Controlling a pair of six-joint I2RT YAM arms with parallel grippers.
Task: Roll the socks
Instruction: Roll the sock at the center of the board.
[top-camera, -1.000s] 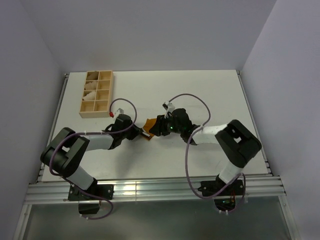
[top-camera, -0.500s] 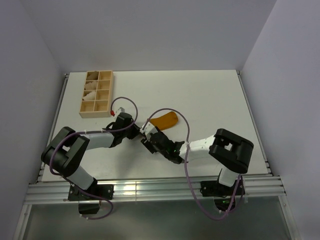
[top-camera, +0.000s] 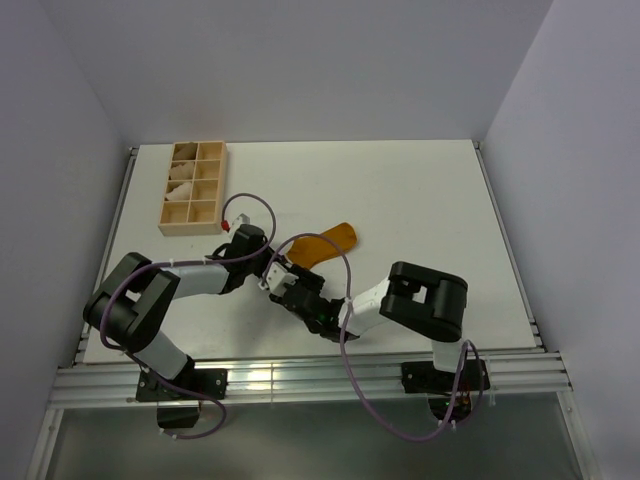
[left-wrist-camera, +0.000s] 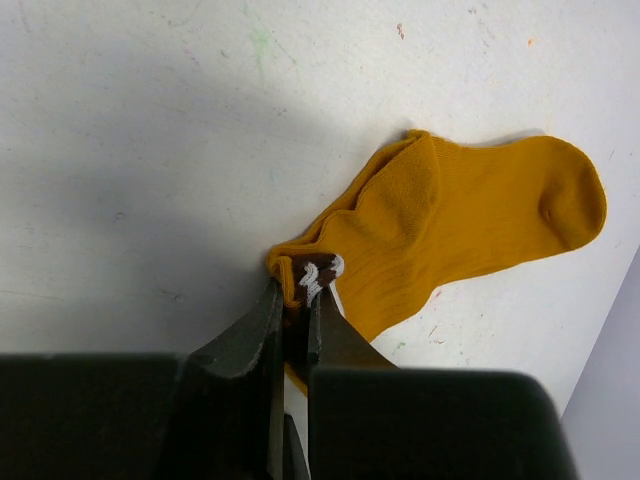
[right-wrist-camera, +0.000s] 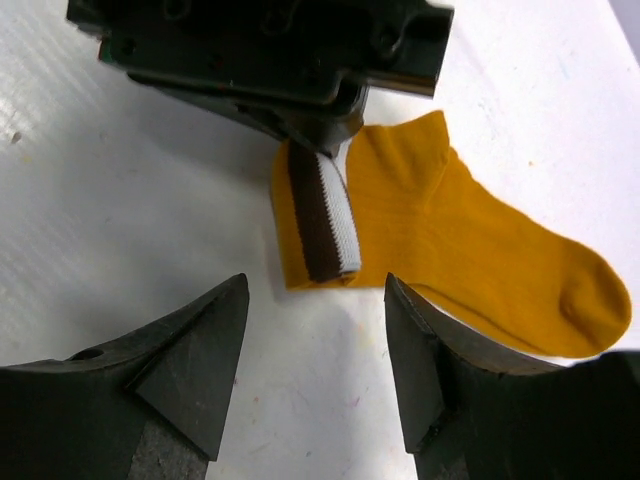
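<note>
the sock (top-camera: 325, 242), mustard-orange, lies flat on the white table (top-camera: 420, 200) a little left of the middle of the top view, its rounded toe pointing toward the upper right and its cuff end toward the lower left. in the left wrist view it fills the right half of the frame, toe at the far right and heel bump near the top. the dark brown cuff (right-wrist-camera: 322, 215) with its white band is folded over onto the orange fabric and shows as an upright strip in the middle of the right wrist view. the left gripper (left-wrist-camera: 296, 292) has its two dark fingers pressed together on that cuff end, pinching a small bunch of brown and white fabric between the tips, with the rest of the sock resting on the table. the right gripper (right-wrist-camera: 315, 300) sits just below the cuff in its own view, its fingers (right-wrist-camera: 200, 350) spread wide apart with only bare table and the sock's edge between them, grasping nothing; whether they touch the table i cannot tell. in the top view the two wrists meet close together at the sock's lower left end. a wooden compartment tray (top-camera: 188, 230) stands in the upper left of the table, well apart from the sock, with pale cream bundles (top-camera: 182, 183) in some of its left compartments.
</note>
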